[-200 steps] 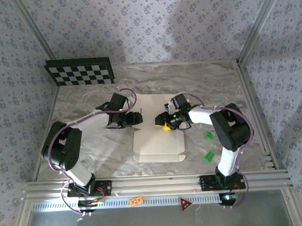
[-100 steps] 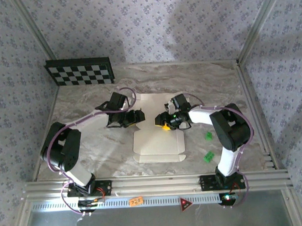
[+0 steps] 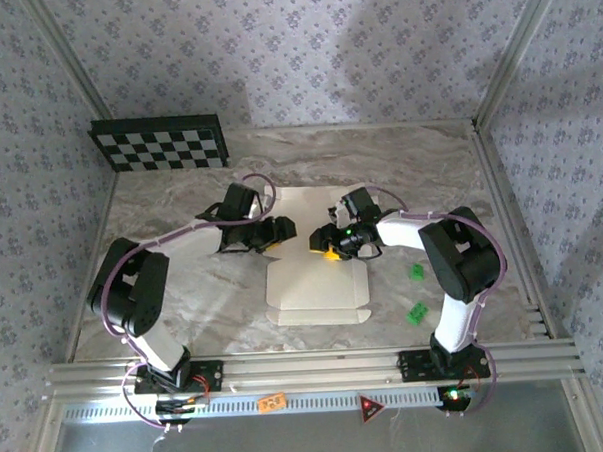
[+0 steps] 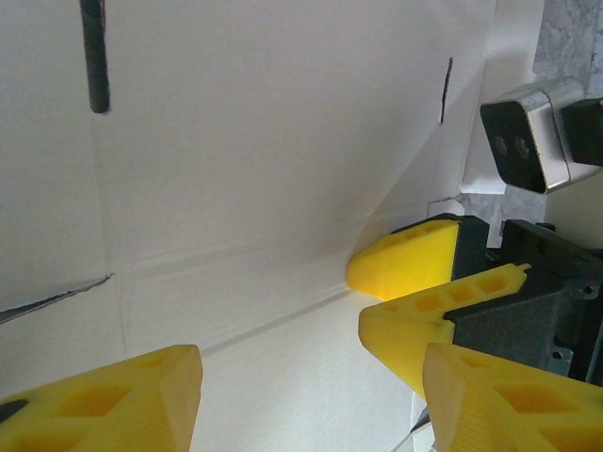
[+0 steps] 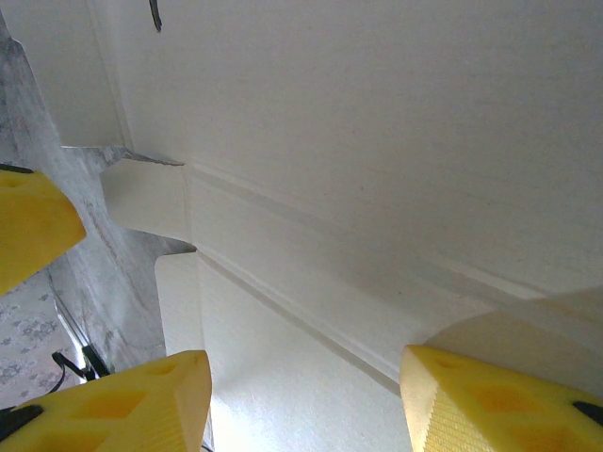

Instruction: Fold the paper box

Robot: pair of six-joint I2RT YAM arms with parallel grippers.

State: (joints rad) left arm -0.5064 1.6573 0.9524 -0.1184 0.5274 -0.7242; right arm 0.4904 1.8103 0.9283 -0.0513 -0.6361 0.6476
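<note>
Box [image 3: 314, 285]: flat die-cut sheet, frame centre, on surface [image 3: 174, 282]. Looks unfolded.
Left claw [image 3: 280, 233], right claw [image 3: 320, 244]: both released, empty, tips facing across sheet's upper half, near score line.
Step (judged): positioning for first fold.
Next: catch panel edge, hinge along score.

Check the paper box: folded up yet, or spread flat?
Spread. In the top view the paper box lies as a flat sheet on the table, flaps out. Whether its far panel is lifting at the crease, cannot tell.
</note>
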